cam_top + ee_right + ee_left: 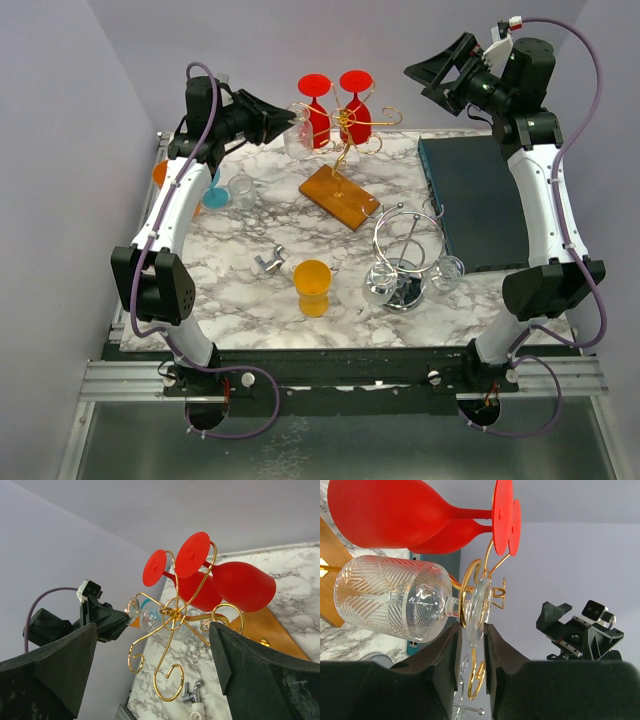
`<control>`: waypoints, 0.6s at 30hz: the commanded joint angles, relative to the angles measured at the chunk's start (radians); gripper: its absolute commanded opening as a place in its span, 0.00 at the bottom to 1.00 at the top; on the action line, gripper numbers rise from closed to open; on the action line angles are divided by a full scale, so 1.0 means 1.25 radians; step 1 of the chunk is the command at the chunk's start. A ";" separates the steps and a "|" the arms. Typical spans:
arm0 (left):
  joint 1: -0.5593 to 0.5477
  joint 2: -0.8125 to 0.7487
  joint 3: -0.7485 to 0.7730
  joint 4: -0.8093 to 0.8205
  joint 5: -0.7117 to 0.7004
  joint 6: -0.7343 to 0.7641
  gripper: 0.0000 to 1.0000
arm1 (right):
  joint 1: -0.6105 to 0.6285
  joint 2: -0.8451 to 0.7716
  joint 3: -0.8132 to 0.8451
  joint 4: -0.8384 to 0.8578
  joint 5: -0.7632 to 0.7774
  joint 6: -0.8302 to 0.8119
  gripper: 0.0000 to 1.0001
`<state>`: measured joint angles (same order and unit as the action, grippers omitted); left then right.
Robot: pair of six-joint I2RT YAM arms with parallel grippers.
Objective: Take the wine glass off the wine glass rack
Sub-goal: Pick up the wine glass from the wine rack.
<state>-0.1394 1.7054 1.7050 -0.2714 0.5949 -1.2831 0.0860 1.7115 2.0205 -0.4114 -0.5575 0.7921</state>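
Clear, leaf-etched wine glass (pixel 395 600)

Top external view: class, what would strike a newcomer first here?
Two red wine glasses hang upside down on a gold wire rack at the far middle of the table. Beside them the left gripper flanks the foot of a clear wine glass on the same rack.

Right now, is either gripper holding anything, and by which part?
The left gripper flanks the edge of the clear wine glass's foot, not gripping it yet, on the gold rack. The right gripper is open, holding nothing.
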 commanded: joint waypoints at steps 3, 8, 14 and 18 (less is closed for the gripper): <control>-0.003 -0.019 0.010 0.024 0.035 -0.012 0.39 | 0.004 -0.025 -0.003 0.018 0.020 -0.010 1.00; -0.003 -0.029 0.004 0.024 0.036 -0.013 0.40 | 0.004 -0.026 -0.005 0.021 0.018 -0.005 1.00; -0.003 -0.029 0.010 0.024 0.037 -0.016 0.33 | 0.004 -0.034 -0.012 0.021 0.022 -0.005 1.00; -0.002 -0.030 0.010 0.024 0.038 -0.018 0.29 | 0.004 -0.037 -0.016 0.024 0.023 -0.002 1.00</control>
<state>-0.1398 1.7039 1.7050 -0.2642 0.6170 -1.2980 0.0860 1.7020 2.0102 -0.4114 -0.5472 0.7929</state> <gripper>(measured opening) 0.309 0.998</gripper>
